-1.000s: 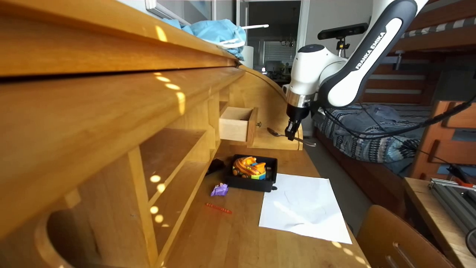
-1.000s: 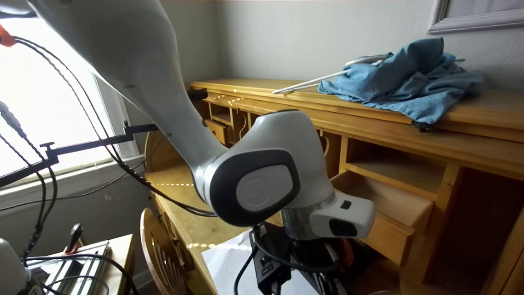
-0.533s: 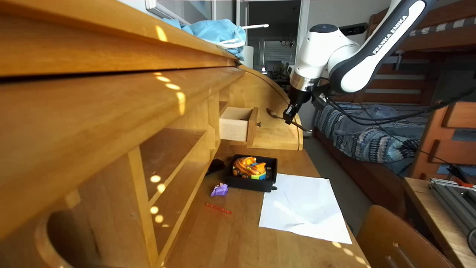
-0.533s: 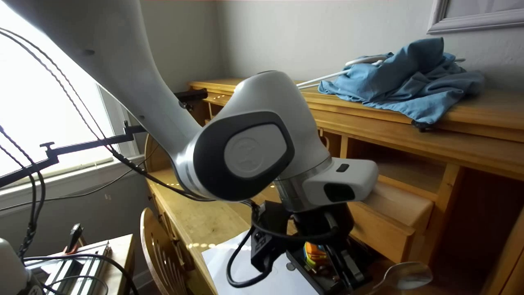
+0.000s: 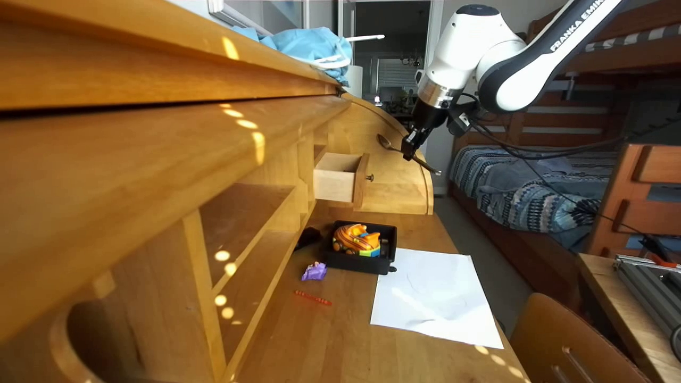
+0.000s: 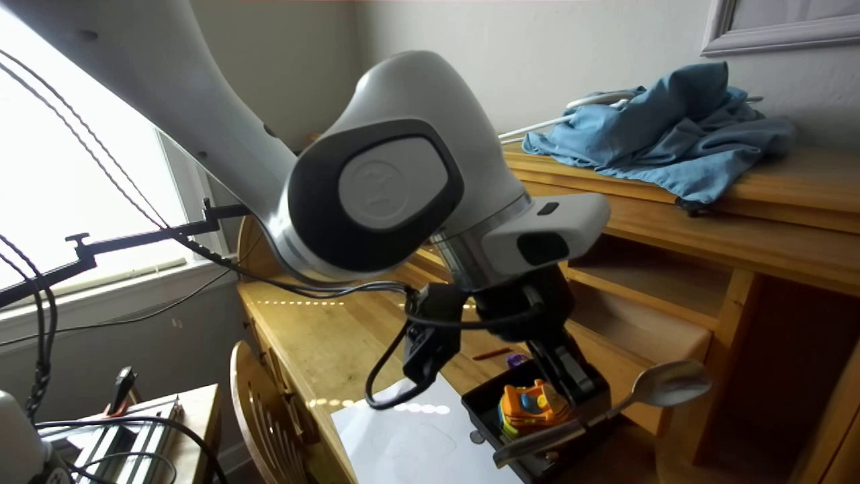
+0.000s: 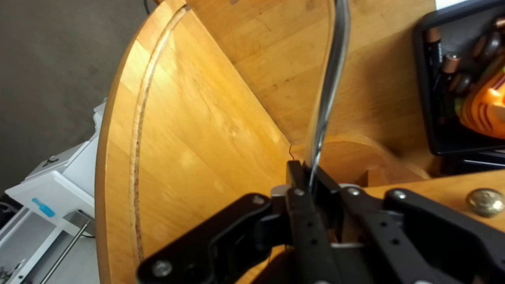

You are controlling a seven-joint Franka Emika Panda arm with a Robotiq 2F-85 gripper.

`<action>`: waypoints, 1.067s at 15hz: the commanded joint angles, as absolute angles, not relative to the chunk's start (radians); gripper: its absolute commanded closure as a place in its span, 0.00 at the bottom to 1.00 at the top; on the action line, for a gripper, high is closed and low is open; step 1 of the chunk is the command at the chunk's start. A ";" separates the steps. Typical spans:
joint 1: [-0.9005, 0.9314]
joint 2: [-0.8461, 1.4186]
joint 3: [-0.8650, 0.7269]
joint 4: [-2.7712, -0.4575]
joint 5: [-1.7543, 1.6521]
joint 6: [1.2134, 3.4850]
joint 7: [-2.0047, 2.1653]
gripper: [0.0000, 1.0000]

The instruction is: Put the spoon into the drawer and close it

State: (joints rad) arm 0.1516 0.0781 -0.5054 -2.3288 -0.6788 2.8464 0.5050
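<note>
The spoon hangs in the air, its handle running from right of centre up to the top edge of the wrist view; in an exterior view the gripper, in the upper half and right of centre, pinches it partway along its length, bowl end up toward the left; the drawer stands pulled out near the middle of that frame, its front just below and left of the bowl; spoon and wood are apart. As I judge it, the grasp is done and the drawer is ready; putting in and closing are both left; next, I think, comes carrying the spoon leftward in that frame until it is wholly over the opening, then letting go; the long handle may catch on the rim, so a turn could be needed; only then would a push on the front close it. Whether anything lies inside I cannot tell; the black tray, lower in the frame, seems to play no part.
</note>
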 commanded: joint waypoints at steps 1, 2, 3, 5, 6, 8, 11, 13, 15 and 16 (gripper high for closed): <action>0.040 -0.007 -0.343 -2.343 -0.488 2.814 0.352 0.98; 0.021 -0.015 -0.304 -2.335 -0.411 2.807 0.290 0.98; 0.006 -0.024 -0.266 -2.327 -0.322 2.790 0.211 0.98; -0.010 -0.030 -0.207 -2.308 -0.161 2.743 0.057 0.98; -0.016 -0.027 -0.190 -2.295 -0.095 2.717 -0.016 0.98; -0.036 -0.012 -0.173 -2.303 -0.149 2.750 0.049 0.93; -0.038 -0.013 -0.166 -2.296 -0.128 2.738 0.020 0.93; -0.040 -0.013 -0.167 -2.296 -0.128 2.738 0.018 0.98; -0.035 -0.015 -0.149 -2.298 0.002 2.708 -0.064 0.98; -0.030 -0.015 -0.136 -2.301 0.105 2.704 -0.127 0.98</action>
